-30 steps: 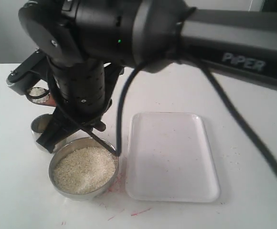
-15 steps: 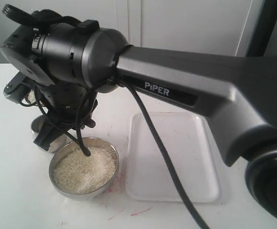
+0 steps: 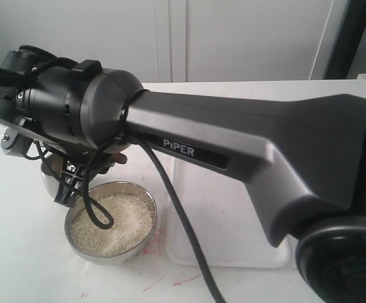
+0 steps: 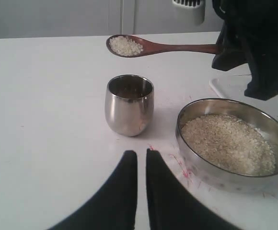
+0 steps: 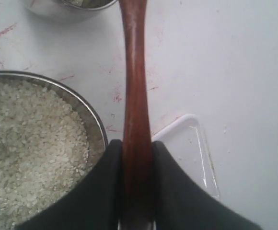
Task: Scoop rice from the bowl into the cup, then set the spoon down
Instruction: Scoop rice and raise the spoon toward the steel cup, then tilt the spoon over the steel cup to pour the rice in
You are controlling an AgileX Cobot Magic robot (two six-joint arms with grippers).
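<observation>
My right gripper [image 5: 137,143] is shut on the handle of the dark wooden spoon [image 5: 135,81]. In the left wrist view the spoon [image 4: 167,47] is held level in the air, and its scoop carries a heap of rice [image 4: 125,45] above and just beyond the steel cup [image 4: 129,104]. The wide steel bowl [image 4: 192,117] beside the cup holds a bed of rice [image 4: 227,143]. In the exterior view the bowl [image 3: 146,197] and its rice [image 3: 123,221] show, the cup [image 3: 47,179] is mostly covered, and the spoon is hidden. My left gripper [image 4: 141,154] is empty and partly open, well above the table before the cup.
A shallow white tray [image 3: 224,243] lies right of the bowl, its corner [image 5: 192,143] near the spoon handle. The right arm [image 3: 233,151] spans the exterior view above it. A loose black cable [image 3: 98,214] hangs over the bowl. Red marks [image 4: 177,160] dot the tabletop.
The right arm has swung leftward across the exterior view. It now hides the loaded scoop and most of the cup, which showed a second ago. The cable now dangles over the rice.
</observation>
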